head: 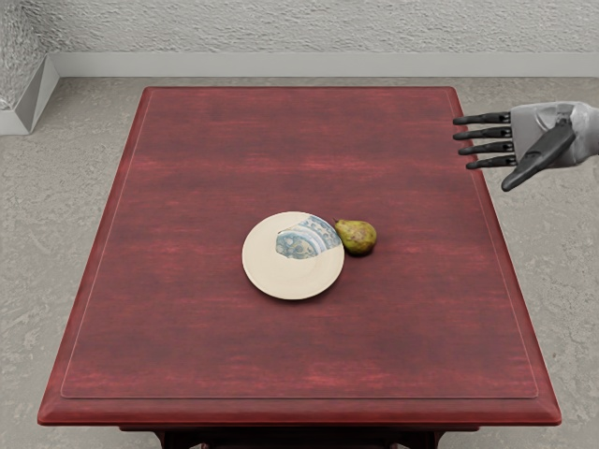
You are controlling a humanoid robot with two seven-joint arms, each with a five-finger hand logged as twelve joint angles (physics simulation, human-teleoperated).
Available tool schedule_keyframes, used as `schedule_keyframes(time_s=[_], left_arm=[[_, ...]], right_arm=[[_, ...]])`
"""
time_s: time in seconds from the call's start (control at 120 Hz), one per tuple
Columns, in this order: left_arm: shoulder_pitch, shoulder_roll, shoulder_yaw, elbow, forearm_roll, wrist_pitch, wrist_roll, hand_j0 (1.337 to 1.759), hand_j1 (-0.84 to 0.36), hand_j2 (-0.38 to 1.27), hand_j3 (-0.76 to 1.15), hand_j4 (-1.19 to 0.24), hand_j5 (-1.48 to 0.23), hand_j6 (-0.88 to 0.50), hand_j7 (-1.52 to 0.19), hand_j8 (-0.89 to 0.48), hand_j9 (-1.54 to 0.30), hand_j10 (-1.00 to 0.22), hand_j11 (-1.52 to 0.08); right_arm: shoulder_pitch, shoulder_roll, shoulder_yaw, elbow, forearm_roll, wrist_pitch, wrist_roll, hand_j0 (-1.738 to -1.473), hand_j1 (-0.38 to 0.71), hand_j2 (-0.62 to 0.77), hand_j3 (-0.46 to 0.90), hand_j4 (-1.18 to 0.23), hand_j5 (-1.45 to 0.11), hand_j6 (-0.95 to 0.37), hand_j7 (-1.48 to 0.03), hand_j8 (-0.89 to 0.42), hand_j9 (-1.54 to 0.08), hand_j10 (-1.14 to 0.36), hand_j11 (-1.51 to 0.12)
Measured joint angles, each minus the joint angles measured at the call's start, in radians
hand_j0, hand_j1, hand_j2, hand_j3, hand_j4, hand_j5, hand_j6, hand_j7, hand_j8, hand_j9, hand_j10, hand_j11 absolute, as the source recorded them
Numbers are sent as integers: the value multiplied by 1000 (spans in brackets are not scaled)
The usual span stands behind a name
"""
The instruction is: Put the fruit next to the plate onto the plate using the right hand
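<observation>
Head view shows my right hand coming in from the right edge, held in the air by the far right rim of the tabletop. My fingers are stretched out straight, side by side with slim gaps between them, pointing left. They hold nothing. The thumb sits beneath them, angled down and to the left. Only the fingertips reach over the tabletop's edge; the palm is out over the grey floor.

The pear lies on the tabletop well apart from my fingers — down and to the left of their tips, nearer the camera. It is greenish-yellow with brown speckling and lies on its side, its narrower end toward the plate.

That plate is beyond the pear as seen from my fingers, round and cream-coloured, with a blue-grey patterned patch on the part closest to the pear. The pear sits just beside the plate's rim — touching it, as far as I can tell — and rests on the red wood, not on the plate.
</observation>
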Motion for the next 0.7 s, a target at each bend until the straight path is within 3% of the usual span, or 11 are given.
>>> schedule_keyframes(time_s=[0.383, 0.542, 0.7], left_arm=[[0, 0, -2, 0, 0, 0, 0, 1658, 337, 2, 0, -10, -13, -10, -13, -10, -13, -10, -13], [0, 0, -1, 0, 0, 0, 0, 1658, 337, 2, 0, -10, -13, -10, -13, -10, -13, -10, -13], [0, 0, 0, 0, 0, 0, 0, 1658, 337, 2, 0, -10, -13, -10, -13, -10, -13, -10, -13]], right_arm=[[21, 4, -6, 3, -29, 0, 0, -1658, -349, -1, 0, 0, 0, 1, 0, 1, 0, 1, 0], [75, 15, -15, 69, -136, 0, 0, -1658, -337, -3, 0, -10, -13, -9, -14, -10, -13, -10, -13], [193, 125, -138, 113, -201, 0, 0, -1658, -328, -4, 0, -18, -23, -17, -23, -18, -23, -18, -23]])
